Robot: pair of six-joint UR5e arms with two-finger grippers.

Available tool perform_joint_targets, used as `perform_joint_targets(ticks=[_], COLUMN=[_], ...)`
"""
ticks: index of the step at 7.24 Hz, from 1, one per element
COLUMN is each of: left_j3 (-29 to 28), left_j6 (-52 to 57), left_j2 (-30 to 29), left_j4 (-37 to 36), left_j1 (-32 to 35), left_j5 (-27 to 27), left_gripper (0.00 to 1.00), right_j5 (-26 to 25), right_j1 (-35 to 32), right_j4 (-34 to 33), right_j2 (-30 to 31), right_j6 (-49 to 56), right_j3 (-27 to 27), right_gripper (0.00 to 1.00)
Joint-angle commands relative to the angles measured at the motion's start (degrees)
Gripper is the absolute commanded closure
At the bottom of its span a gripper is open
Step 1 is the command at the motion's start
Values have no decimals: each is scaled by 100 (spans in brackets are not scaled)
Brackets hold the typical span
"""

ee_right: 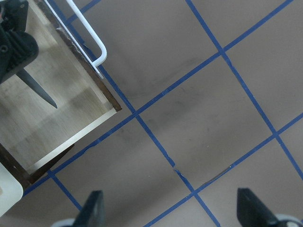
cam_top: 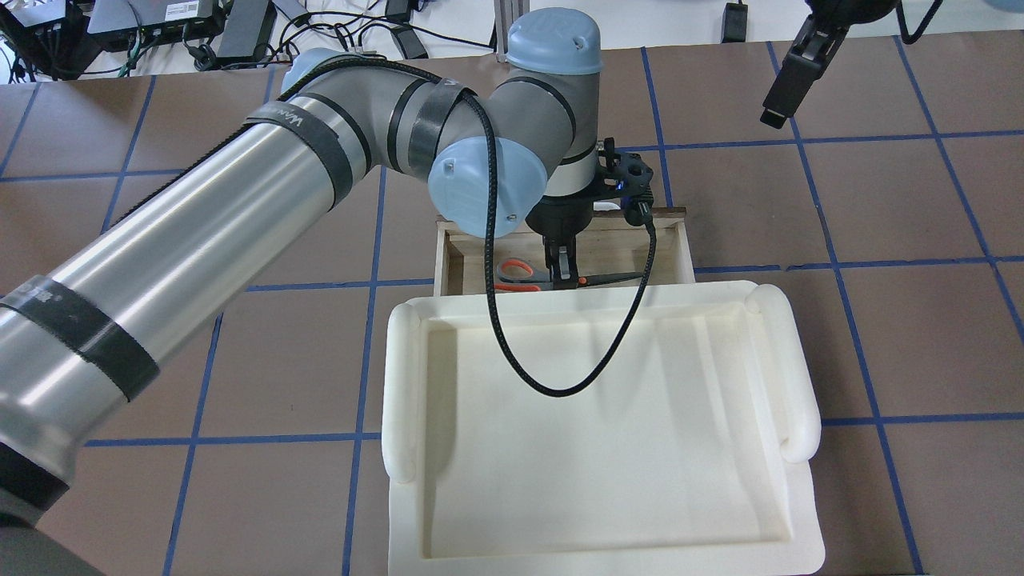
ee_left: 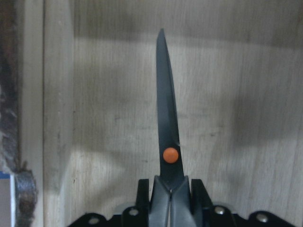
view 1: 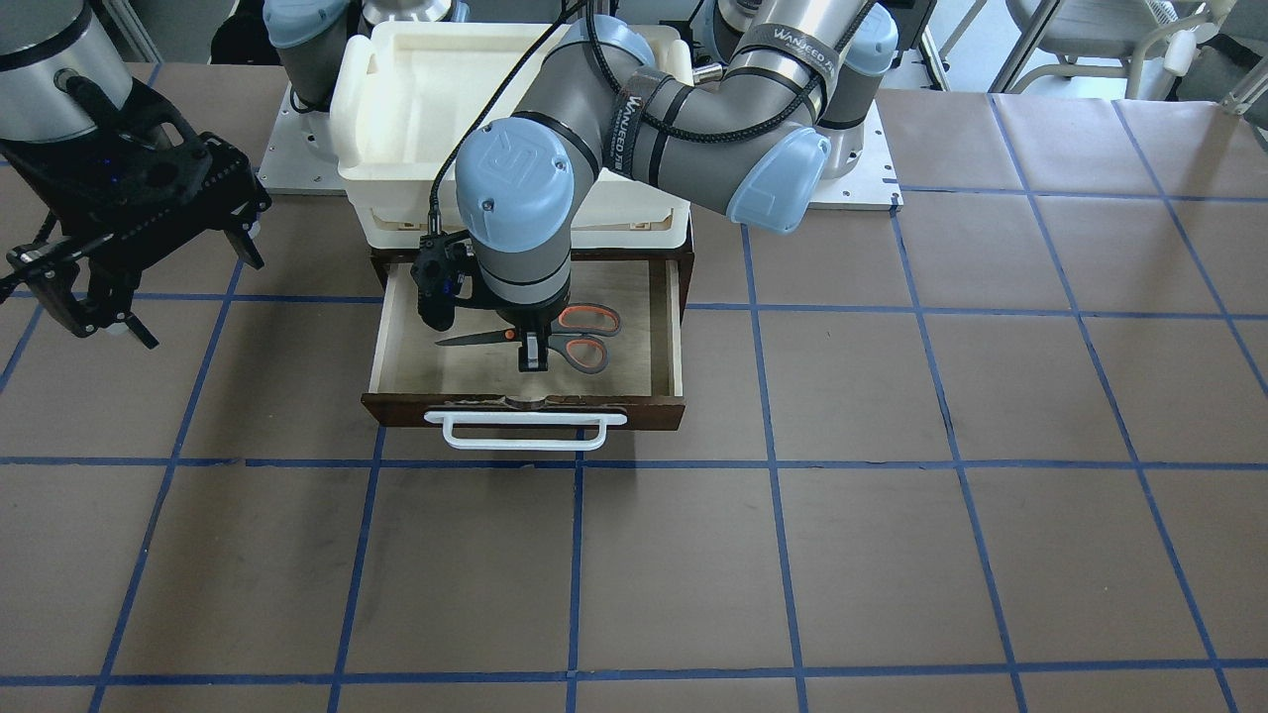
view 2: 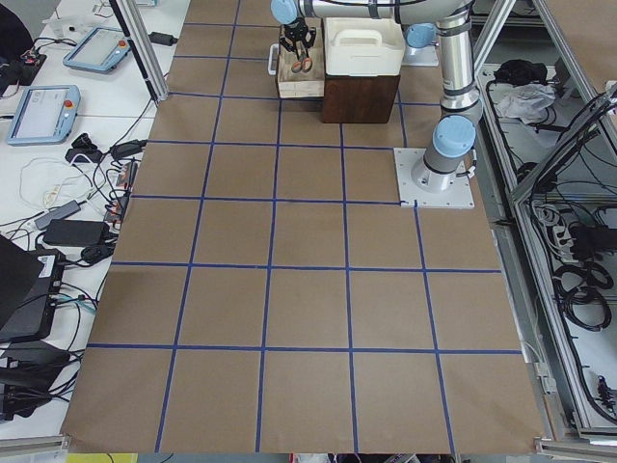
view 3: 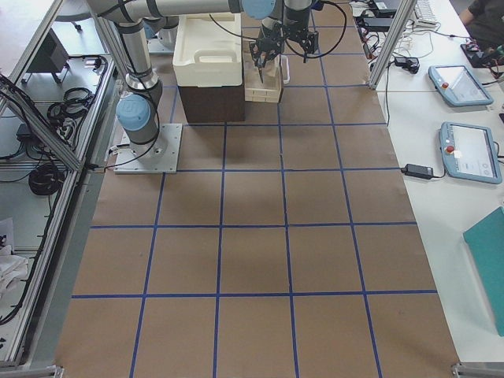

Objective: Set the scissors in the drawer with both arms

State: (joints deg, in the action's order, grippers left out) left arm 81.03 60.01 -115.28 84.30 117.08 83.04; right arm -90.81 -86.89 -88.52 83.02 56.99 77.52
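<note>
Reaching left arm (cam_top: 240, 200): I see it stretch in from the left, over the open drawer (view 1: 676, 327).
Left gripper (cam_top: 562, 268): its fingers are clamped on the scissors (ee_left: 166, 118), just behind the orange pivot.
Scissors: level and low inside the drawer; I cannot tell whether they touch its floor.
Right gripper (ee_right: 173, 210): far right, spread wide and empty, apart from the drawer.
Done: the drawer is out, with the scissors inside it.
Left, I judge: release, withdraw, push the drawer shut.
</note>
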Motion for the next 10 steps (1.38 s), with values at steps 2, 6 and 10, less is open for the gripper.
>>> perform_joint_targets(ticks=[2,6,10], left_j3=[18,-16,-87], left_j6=[-303,-358,-2857], left_j2=[15,277,909], left_j4=[7,16,-764], left_j1=[113,113,-307], left_j5=[-16,-95,945], left_gripper=[26,3,2], right_j5=[19,-7,28], right_j1=[-4,-13,-4], right_j4=[-25,-16,-16], right_j2=[-23,-23,-23], right_j6=[-118,-118,-118], right_j3=[0,0,0], right_gripper=[0,0,0])
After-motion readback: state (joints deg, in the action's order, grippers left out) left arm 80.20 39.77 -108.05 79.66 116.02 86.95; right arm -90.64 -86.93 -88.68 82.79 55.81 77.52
